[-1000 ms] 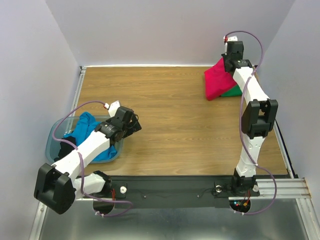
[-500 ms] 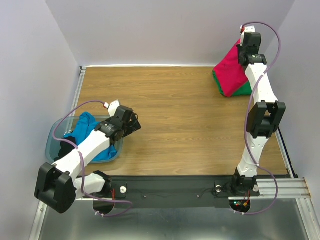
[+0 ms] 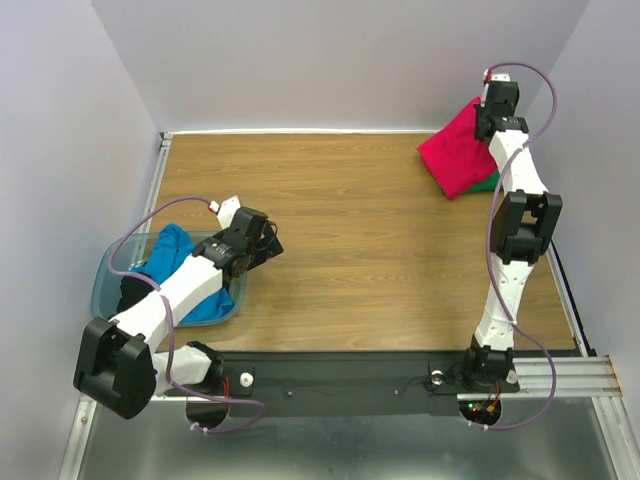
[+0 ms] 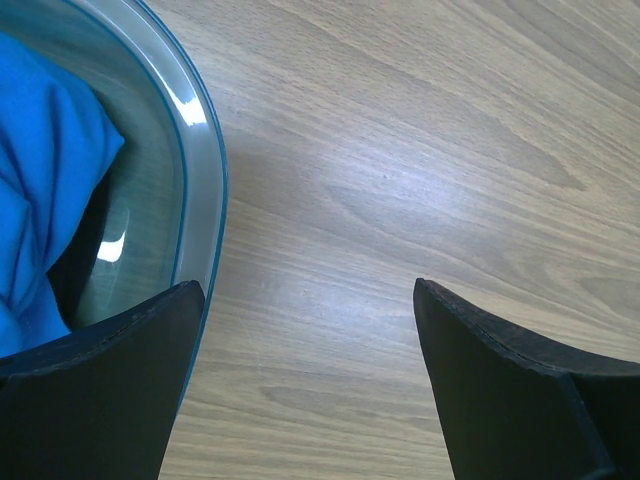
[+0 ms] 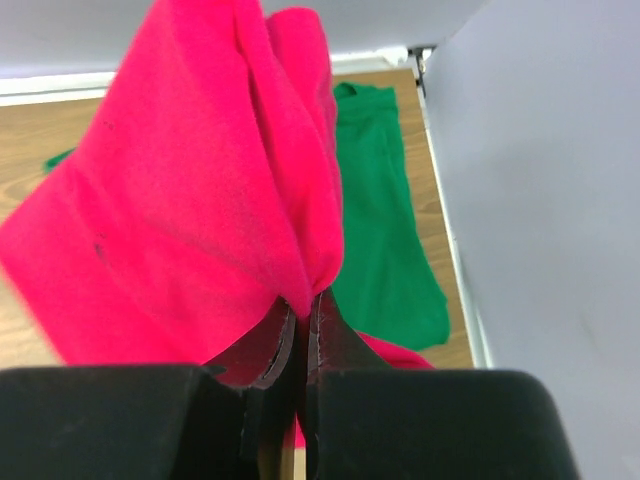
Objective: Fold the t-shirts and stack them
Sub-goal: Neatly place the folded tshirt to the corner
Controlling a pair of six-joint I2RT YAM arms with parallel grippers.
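The crimson-pink t-shirt (image 3: 458,152) hangs from my right gripper (image 3: 487,110) at the far right corner; the jaws are shut on a fold of it (image 5: 200,190). The emerald green t-shirt (image 5: 375,230) lies flat beneath it, a green edge showing in the top view (image 3: 487,184). The bright blue t-shirt (image 3: 175,255) lies bunched in the tub, also seen in the left wrist view (image 4: 45,180). My left gripper (image 3: 268,247) is open and empty, low over bare wood just right of the tub.
The translucent grey-blue tub (image 3: 104,290) stands at the near left, its rim (image 4: 205,170) beside my left finger. A dark cloth (image 3: 130,295) lies in it under the blue shirt. Walls close in the back and right sides.
My right gripper rose toward the far right corner with the pink shirt, then came down and left slightly. The left arm has barely moved.
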